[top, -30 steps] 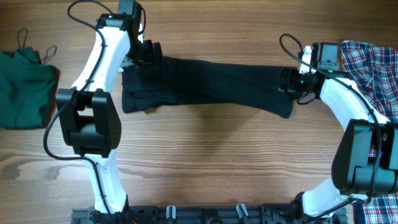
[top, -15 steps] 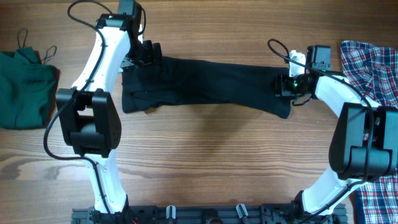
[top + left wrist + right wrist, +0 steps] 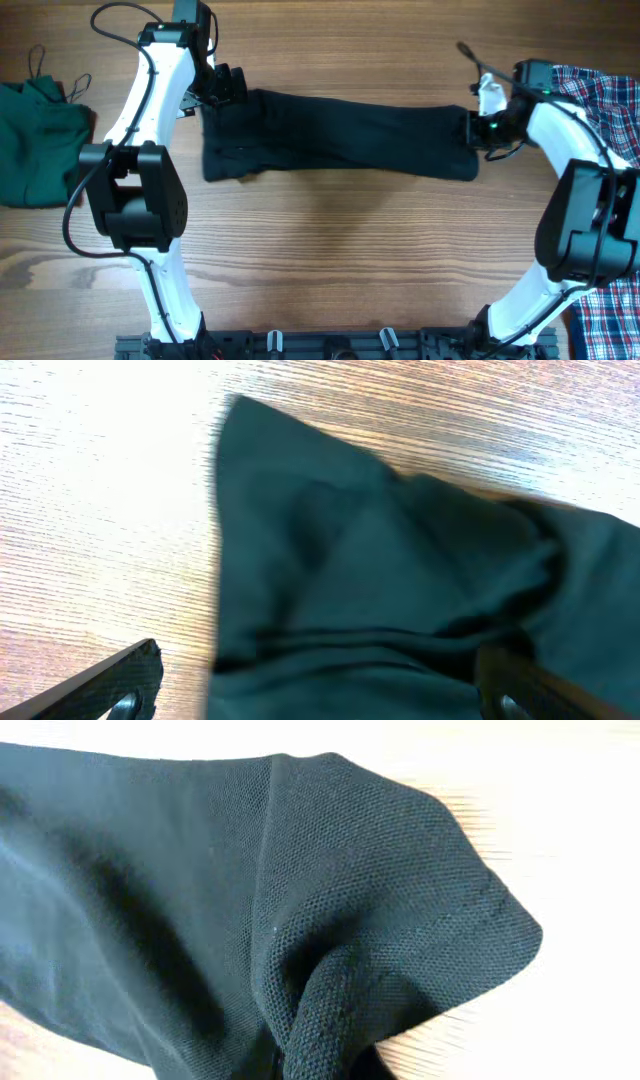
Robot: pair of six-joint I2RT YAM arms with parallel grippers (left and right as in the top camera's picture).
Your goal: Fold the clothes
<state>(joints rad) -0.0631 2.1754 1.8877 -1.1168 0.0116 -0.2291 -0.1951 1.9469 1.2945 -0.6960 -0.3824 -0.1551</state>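
Note:
The black shirt point(image 3: 340, 135) lies stretched in a long band across the far half of the table. My left gripper point(image 3: 228, 88) hovers at its left end, open. In the left wrist view its fingers point(image 3: 125, 678) stand wide apart, with the black shirt point(image 3: 380, 570) rumpled between them. My right gripper point(image 3: 480, 131) is shut on the shirt's right end. The right wrist view shows a bunched fold of the black shirt point(image 3: 330, 1020) pinched at the bottom edge, and the fingers are hidden. The dark green top point(image 3: 38, 140) lies at the far left. The plaid shirt point(image 3: 605, 95) lies at the far right.
Bare wood table point(image 3: 330, 260) stretches in front of the shirt. More plaid cloth point(image 3: 612, 325) hangs at the near right corner, beside the right arm's base. The arm mounts point(image 3: 330, 345) run along the front edge.
My right gripper has shut on the shirt's right end and drawn it rightward, pulling the band tauter. The left arm has shifted slightly left, and its gripper stays open.

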